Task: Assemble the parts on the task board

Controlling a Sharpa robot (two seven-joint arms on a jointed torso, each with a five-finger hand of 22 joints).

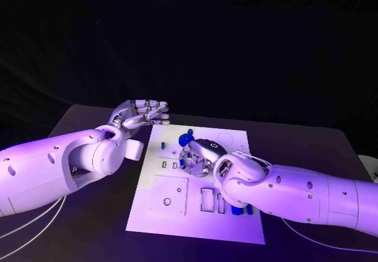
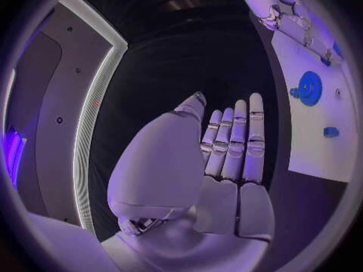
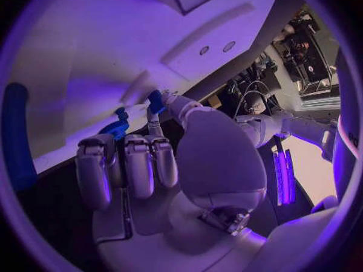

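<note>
White task board (image 1: 169,215) carries small blue parts (image 1: 185,140).

1 task board (image 1: 158,218), 2 hands, several blue parts (image 1: 185,140).

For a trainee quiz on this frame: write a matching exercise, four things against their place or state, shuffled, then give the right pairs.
Things:
1. left hand
2. right hand
3. blue gear
4. task board

Places or states:
A. white plate lying in the middle of the black table
B. over the middle of the board, fingers pinching a small blue part
C. round toothed piece sitting on the white plate
D. off the board's far left corner, holding nothing, fingers side by side

Pairs: 1-D, 2-B, 3-C, 4-A
</note>
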